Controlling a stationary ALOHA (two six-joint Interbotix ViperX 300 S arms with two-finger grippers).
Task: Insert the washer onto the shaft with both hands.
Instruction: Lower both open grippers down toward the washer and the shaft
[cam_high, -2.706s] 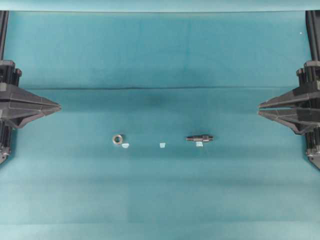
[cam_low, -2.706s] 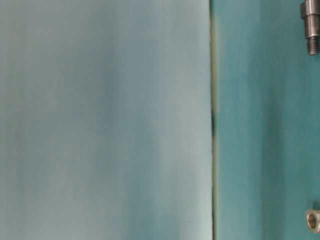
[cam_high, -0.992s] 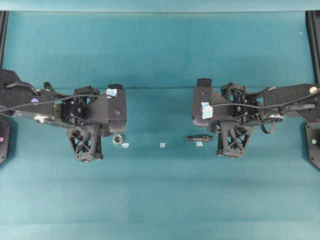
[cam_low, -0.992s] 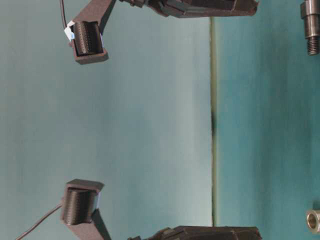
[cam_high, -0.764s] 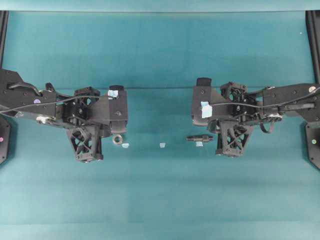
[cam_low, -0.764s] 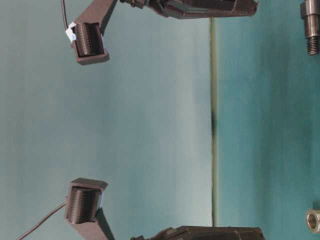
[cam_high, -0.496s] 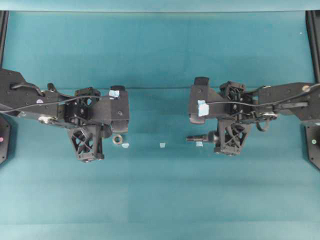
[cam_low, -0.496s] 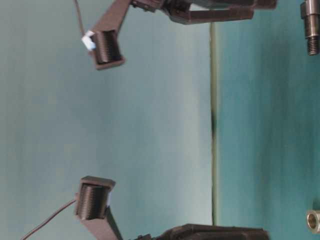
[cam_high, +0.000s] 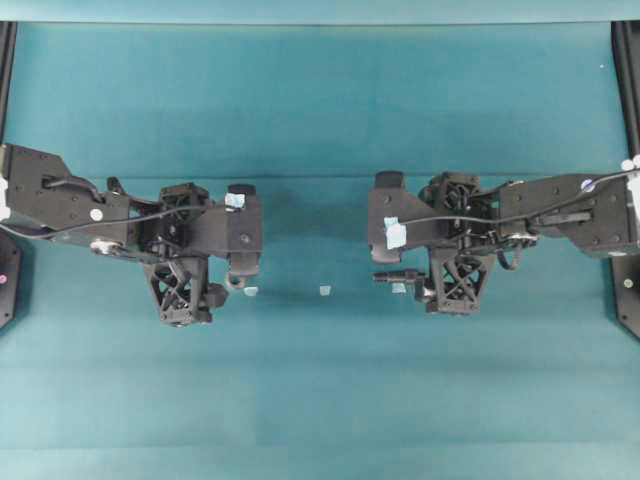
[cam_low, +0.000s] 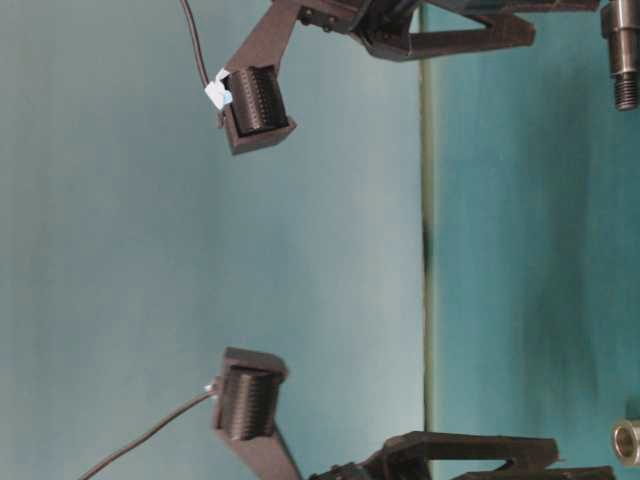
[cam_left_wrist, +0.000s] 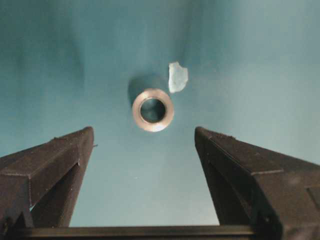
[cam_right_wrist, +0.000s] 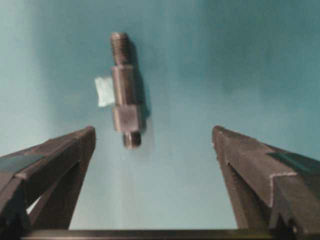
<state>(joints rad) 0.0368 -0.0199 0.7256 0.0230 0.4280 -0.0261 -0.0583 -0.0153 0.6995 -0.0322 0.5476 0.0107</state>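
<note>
Left wrist-mounted view: left end effector (cam_left_wrist: 142, 150) fingers spread apart, the washer (cam_left_wrist: 153, 109) flat on the desk (cam_left_wrist: 260, 60) just beyond them, a tape scrap (cam_left_wrist: 178, 77) beside it; right wrist-mounted view: right end effector (cam_right_wrist: 150, 150) likewise spread, the shaft (cam_right_wrist: 124, 90) lying ahead, nearer its left finger

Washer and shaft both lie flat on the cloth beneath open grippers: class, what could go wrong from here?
1. The washer is tiny and lies flat; the left gripper may slip off it or nudge it away.
2. The shaft sits left of centre between the right gripper fingers, so closing could roll it.
3. A tape scrap beside the washer might get pinched too.
</note>
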